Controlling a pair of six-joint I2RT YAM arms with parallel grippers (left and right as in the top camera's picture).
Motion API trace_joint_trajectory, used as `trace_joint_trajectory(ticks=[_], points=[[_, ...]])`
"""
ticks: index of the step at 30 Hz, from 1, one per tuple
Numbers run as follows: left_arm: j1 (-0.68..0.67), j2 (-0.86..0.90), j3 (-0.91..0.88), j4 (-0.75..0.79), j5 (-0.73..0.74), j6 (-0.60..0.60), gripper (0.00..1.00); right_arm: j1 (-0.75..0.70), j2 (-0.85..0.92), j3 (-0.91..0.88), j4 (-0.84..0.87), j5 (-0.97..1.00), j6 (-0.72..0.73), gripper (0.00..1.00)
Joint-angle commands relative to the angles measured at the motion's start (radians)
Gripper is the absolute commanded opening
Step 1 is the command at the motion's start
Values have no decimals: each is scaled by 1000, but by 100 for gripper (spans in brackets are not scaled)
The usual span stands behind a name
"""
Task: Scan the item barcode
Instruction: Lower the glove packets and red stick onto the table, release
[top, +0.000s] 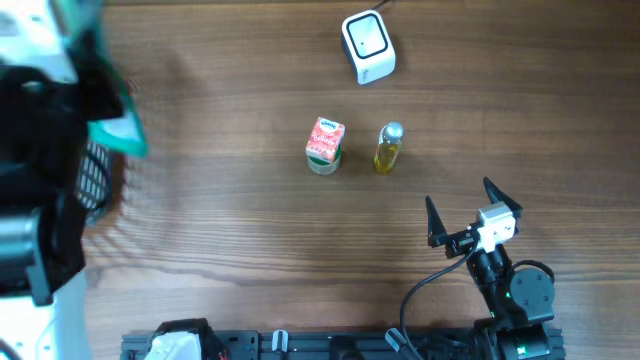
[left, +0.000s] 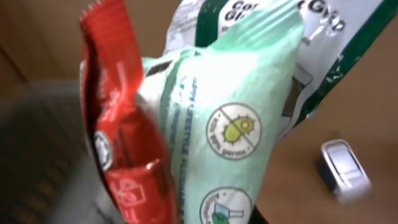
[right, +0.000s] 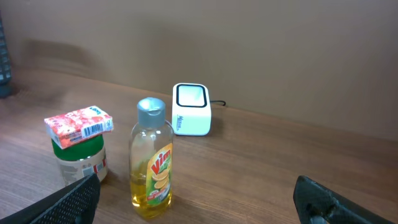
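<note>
Green packet (left: 217, 124) was right up against my left camera, at the table's (top: 250, 230) left end, red packet (left: 118, 137) touching it, left claw (top: 105, 105) blurred, closed on a packet, right claw (top: 457, 190) stood wide apart, bottle (right: 151, 162) and jar (right: 79, 158) beyond it, scanner (right: 191, 109) farthest.

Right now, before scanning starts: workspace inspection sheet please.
Surface: wooden table, no spills seen.
Job's things: scanner at far edge; mint-green pouch, red packet, white-green bag right before left wrist camera.
Clutter: red carton atop jar; Vim bottle beside it, apart; black basket at left.
Grippers: left gripper closed on a packet; right gripper open, empty.
Cables: scanner cable; black cable by right arm.
Surroundings: plain brown wall.
</note>
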Motion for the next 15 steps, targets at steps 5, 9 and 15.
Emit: trace_joint_trajectory(ticks=[5,9,15], points=[[-178,220,-155,-182,-168,-278,4,-5,-1,-1,4,-1,-6,100],[-220,346,-319,-98,-189,-306,4,-5,-1,-1,4,-2,-5,99],[-233,476,-486,118,-189,-383,4,-5,-1,-1,4,-1,-5,100]])
